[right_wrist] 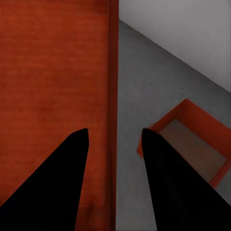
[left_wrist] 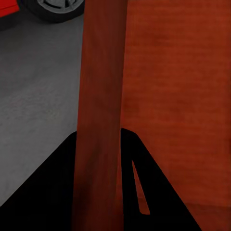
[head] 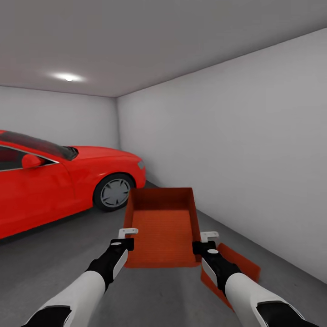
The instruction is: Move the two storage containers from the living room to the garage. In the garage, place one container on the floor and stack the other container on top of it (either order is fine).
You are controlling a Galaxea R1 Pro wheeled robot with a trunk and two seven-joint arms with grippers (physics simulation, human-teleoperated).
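In garage; my left gripper (head: 128, 238) clamped on left wall of held container (head: 163, 225), wall between fingers; my right gripper (head: 205, 241) straddling its right wall, jaws apart, contact unclear; held container raised above floor (head: 54, 263); second container (head: 236, 265) on floor below right arm; red car (head: 54, 181) left.
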